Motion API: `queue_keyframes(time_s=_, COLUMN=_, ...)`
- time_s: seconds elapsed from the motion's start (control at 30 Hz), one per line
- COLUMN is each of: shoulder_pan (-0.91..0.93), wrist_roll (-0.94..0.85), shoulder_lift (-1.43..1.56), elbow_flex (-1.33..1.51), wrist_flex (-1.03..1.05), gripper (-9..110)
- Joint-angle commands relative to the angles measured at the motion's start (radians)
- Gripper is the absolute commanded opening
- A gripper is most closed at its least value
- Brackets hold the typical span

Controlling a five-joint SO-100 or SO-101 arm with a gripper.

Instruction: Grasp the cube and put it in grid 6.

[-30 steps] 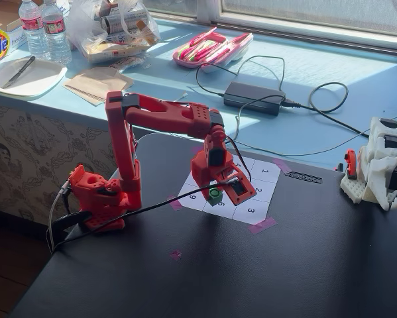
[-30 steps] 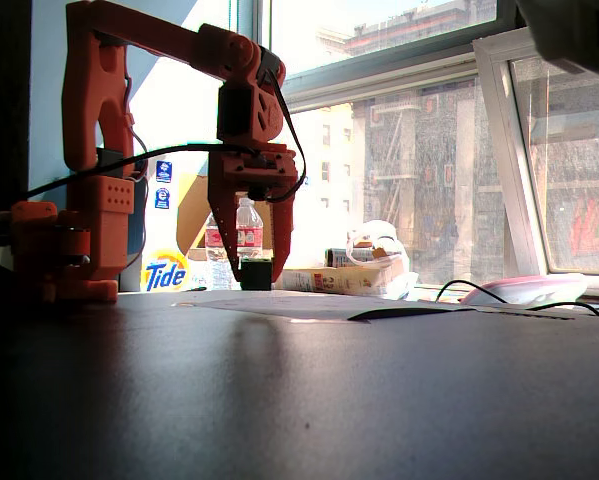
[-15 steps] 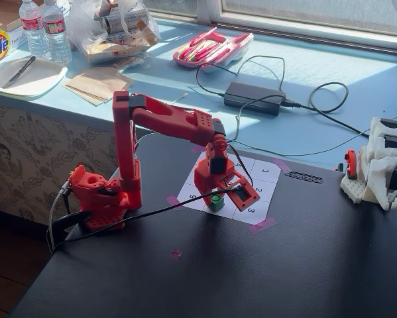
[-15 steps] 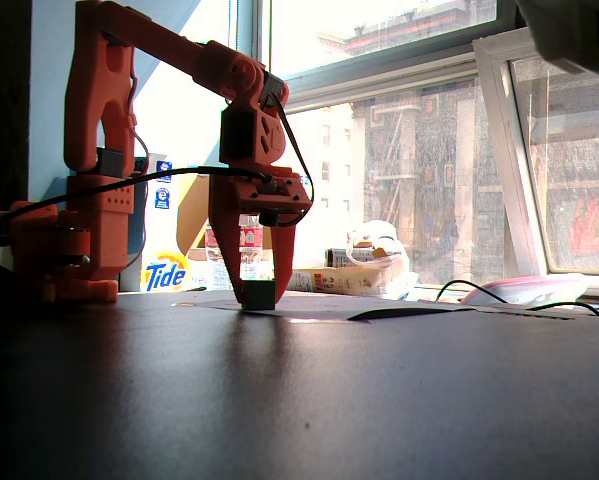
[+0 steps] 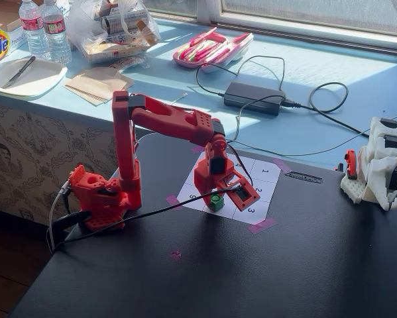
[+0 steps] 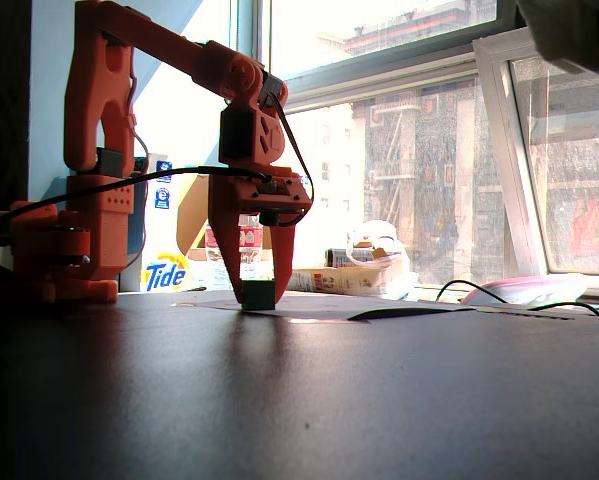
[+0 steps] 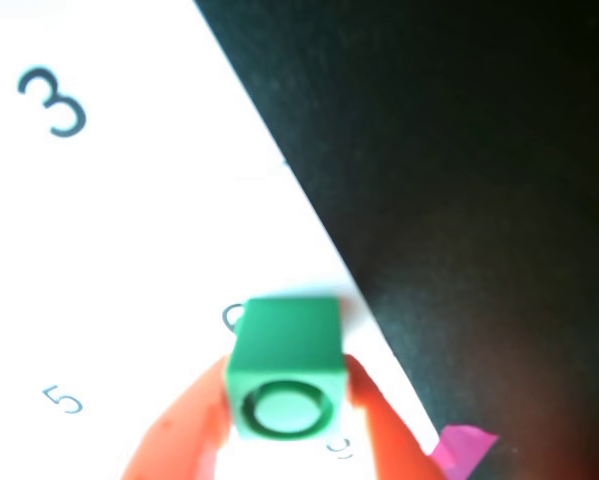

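The green cube [image 5: 216,201] stands on the white numbered sheet [image 5: 261,173], on grid 6 [image 5: 226,210], between the cells marked 9 and 3. My red gripper [image 5: 216,203] reaches down over it with one finger on each side, shut on the cube. In the low fixed view the cube [image 6: 259,295] rests on the paper between the two fingers [image 6: 235,262]. The wrist view shows the cube [image 7: 284,350] with a round dark ring on its near face. It partly covers the printed 6 of grid 6 [image 7: 204,270], and both fingertips [image 7: 194,425] press its sides.
The sheet is taped to a black table [image 5: 284,271] with pink tape [image 5: 261,226]. A black cable [image 5: 145,213] runs from the arm's base [image 5: 102,199] to the gripper. A white device [image 5: 382,165] stands at the table's right edge. A power brick [image 5: 251,98] lies behind.
The arm has lowered the cube from just above the sheet onto the paper. Nothing has visibly moved in the last half second.
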Motion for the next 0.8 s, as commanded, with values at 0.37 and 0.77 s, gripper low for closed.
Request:
queue_keyframes(time_s=0.37, shoulder_pan=-0.003, wrist_roll=-0.002, shoulder_lift=0.074, elbow_flex=-0.012, wrist_flex=0.055, gripper=0)
queue_keyframes(time_s=0.77, shoulder_pan=0.023, wrist_roll=-0.009, shoulder_lift=0.14, elbow_flex=-0.015, wrist_flex=0.081, gripper=0)
